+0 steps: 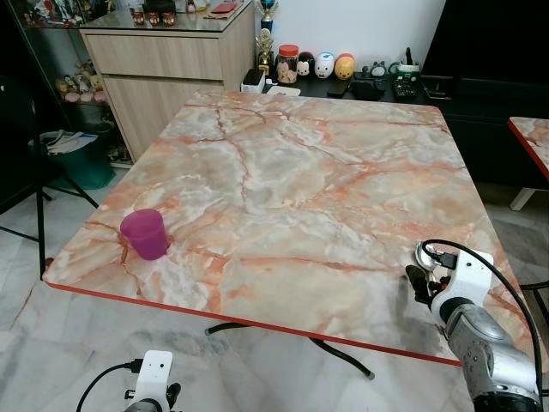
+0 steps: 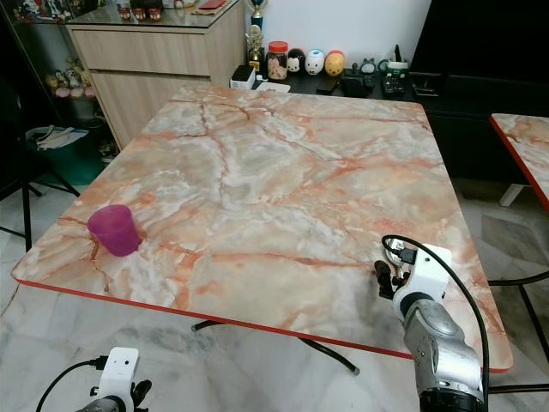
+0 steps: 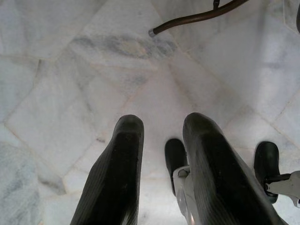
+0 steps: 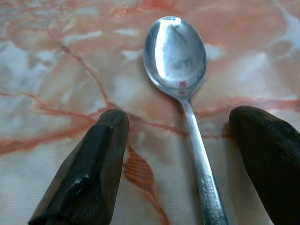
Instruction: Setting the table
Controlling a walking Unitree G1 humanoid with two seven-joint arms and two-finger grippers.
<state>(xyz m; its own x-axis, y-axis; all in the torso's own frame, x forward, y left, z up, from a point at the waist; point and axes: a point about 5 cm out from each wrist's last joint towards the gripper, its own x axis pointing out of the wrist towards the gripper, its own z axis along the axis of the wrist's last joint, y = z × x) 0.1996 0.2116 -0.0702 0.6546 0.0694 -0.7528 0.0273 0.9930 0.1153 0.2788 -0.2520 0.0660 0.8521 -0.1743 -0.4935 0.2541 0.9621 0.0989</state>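
Note:
A silver spoon (image 4: pixel 175 51) lies flat on the marble table (image 1: pixel 283 163), near its front right corner. My right gripper (image 4: pixel 180 121) is open just above the tabletop. Its two black fingers (image 4: pixel 89 168) stand on either side of the spoon's handle without touching it. From the head, the spoon's bowl (image 1: pixel 424 252) peeks out just beyond the right gripper (image 1: pixel 418 280). A pink plastic cup (image 1: pixel 145 233) stands upright near the table's front left corner. My left gripper (image 3: pixel 163 133) hangs low beside the table, open over the floor.
A wooden sideboard (image 1: pixel 163 64) stands beyond the far left corner. A dark low cabinet (image 1: pixel 360 86) with jars and small figures runs along the far edge. Another table's corner (image 1: pixel 532 137) shows at the right. Table legs (image 3: pixel 197 18) cross the marble floor below.

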